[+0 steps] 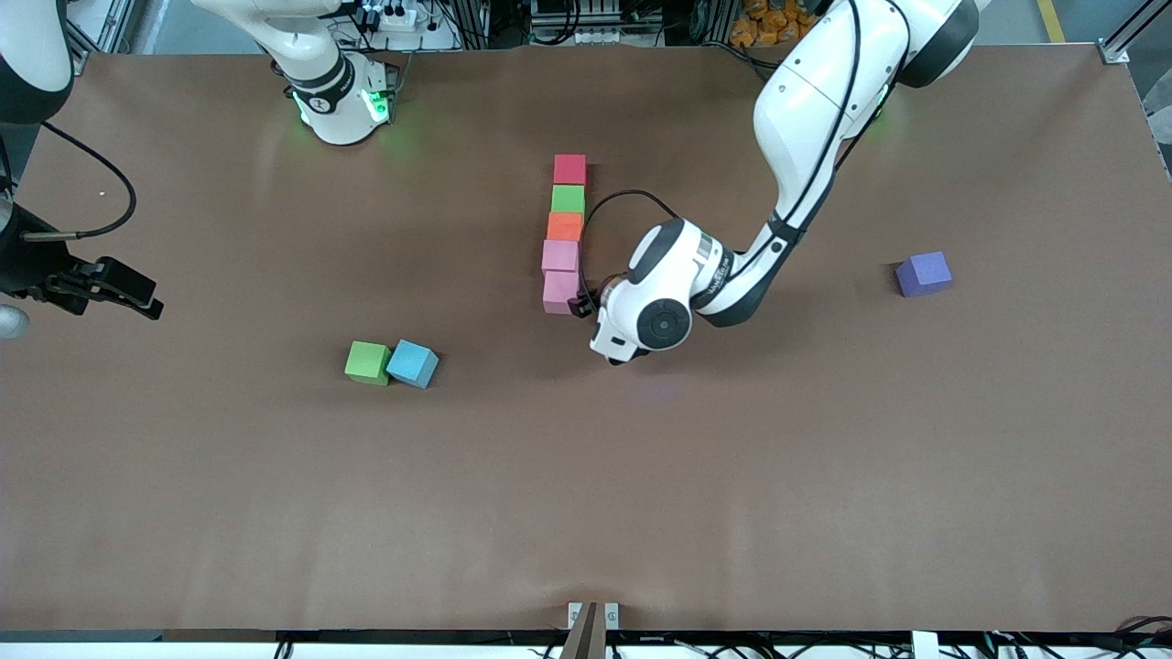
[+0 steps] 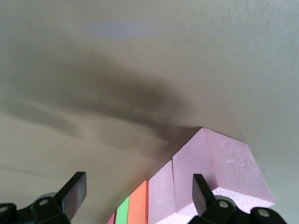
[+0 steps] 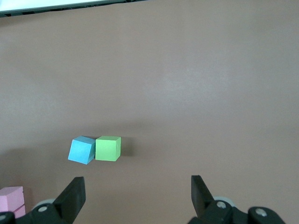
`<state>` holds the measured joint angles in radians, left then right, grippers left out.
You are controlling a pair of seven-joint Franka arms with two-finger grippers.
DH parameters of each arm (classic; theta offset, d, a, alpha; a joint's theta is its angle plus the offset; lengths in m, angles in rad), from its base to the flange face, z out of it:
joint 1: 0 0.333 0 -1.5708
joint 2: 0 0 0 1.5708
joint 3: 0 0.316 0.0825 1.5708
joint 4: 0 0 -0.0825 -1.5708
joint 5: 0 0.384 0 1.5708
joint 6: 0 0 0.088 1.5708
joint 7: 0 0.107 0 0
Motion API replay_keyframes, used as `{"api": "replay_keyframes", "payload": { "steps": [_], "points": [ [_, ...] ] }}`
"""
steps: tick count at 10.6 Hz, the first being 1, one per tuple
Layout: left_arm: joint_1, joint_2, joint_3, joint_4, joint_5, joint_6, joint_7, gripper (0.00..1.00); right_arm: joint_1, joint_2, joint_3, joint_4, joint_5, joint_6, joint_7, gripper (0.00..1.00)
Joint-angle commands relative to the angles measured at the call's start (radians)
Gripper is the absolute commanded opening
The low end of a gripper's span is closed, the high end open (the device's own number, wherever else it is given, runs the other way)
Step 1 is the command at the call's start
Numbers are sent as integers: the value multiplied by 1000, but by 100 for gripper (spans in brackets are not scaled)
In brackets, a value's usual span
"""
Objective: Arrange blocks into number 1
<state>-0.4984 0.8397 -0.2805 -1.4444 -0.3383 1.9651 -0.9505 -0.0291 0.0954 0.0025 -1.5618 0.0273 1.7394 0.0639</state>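
Five blocks form a straight column mid-table: red (image 1: 569, 168), green (image 1: 568, 199), orange (image 1: 565, 226), pink (image 1: 559, 255) and a second pink (image 1: 560, 291) at the end nearest the front camera. My left gripper (image 1: 584, 304) is low beside that end pink block (image 2: 224, 172), open (image 2: 138, 193) and holding nothing; one finger (image 2: 202, 193) stands in front of the block's face. A loose green block (image 1: 368, 362) touches a blue block (image 1: 412, 363). A purple block (image 1: 923, 274) lies alone toward the left arm's end. My right gripper (image 3: 138, 196) is open and empty.
The right arm's hand (image 1: 119, 288) waits over the table's edge at its own end. Its wrist view shows the blue block (image 3: 81, 150), the green block (image 3: 108, 148) and bare brown table (image 3: 196, 93). The left arm's forearm (image 1: 806, 137) hangs over the table beside the column.
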Motion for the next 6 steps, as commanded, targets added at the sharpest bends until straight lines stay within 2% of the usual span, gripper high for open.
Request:
{"api": "replay_keyframes", "payload": {
  "steps": [1, 6],
  "points": [
    [-31, 7, 15, -2, -18, 14, 15, 100, -8, 9, 1, 16, 22, -3, -18, 100],
    [-14, -10, 23, -2, -5, 12, 7, 100, -8, 9, 1, 16, 22, 0, -18, 100]
  ]
}}
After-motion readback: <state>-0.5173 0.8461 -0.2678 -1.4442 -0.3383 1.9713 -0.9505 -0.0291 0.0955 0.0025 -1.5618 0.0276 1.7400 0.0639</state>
